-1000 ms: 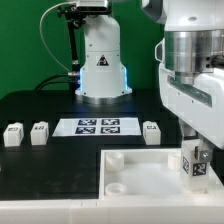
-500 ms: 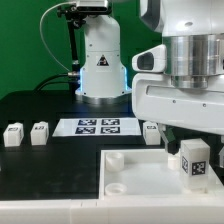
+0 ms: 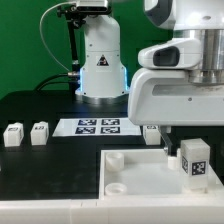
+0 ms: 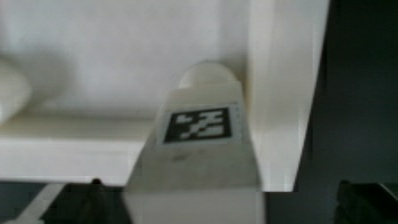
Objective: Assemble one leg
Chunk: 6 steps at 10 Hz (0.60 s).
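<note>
I see the arm (image 3: 180,85) filling the exterior view's right, above the white tray (image 3: 150,172). The marker board (image 3: 98,126) lies behind the tray. 1 leg (image 3: 193,160) stands upright in the tray's right corner. The gripper (image 4: 217,198) has its jaws spread apart, clear of the leg.

Clearance check: open on the exterior view's left and middle, crowded on its right.

The large white square plastic tray (image 3: 135,188) has a bare floor across its middle. The small white block-shaped tagged leg (image 3: 193,160) stands upright near the tray's right side, and the bulky white arm housing (image 3: 180,85) just above it closes the overhead approach. On the black table (image 3: 30,105), the far-left white tagged block (image 3: 13,134) and the neighbouring white tagged block (image 3: 39,131) stand apart. The flat white marker board (image 3: 100,126) lies in the centre. The white robot base (image 3: 100,60) blocks the back.
</note>
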{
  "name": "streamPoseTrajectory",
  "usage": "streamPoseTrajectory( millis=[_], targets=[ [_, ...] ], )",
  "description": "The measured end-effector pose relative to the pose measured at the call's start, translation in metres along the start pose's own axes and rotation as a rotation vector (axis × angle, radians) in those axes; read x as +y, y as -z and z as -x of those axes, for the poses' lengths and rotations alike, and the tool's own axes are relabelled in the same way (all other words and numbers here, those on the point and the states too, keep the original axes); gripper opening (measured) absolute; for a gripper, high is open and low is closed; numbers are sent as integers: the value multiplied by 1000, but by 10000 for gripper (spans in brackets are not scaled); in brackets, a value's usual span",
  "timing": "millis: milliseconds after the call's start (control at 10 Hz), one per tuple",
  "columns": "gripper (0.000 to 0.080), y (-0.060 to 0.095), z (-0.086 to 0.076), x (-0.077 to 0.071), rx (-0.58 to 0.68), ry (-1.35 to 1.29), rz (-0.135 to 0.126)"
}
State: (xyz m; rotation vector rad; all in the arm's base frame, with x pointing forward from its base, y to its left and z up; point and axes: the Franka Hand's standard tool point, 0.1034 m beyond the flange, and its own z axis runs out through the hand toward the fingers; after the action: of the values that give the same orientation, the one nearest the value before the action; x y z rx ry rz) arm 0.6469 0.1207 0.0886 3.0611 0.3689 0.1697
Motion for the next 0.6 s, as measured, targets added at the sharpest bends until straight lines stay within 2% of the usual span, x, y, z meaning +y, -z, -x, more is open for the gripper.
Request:
streamPoseTrajectory(
  millis=[100, 200, 300, 400, 500, 600],
  targets=[
    [649, -1, 1, -1, 1, -26, -2],
    [558, -2, 1, -1, 0, -71, -2],
    [363, -2, 1, -1, 0, -104, -2],
    [363, -2, 1, -1, 0, -205, -6],
    [291, -2, 1, 0, 0, -328, -4],
    [291, -2, 1, 1, -1, -433, -4]
  ],
)
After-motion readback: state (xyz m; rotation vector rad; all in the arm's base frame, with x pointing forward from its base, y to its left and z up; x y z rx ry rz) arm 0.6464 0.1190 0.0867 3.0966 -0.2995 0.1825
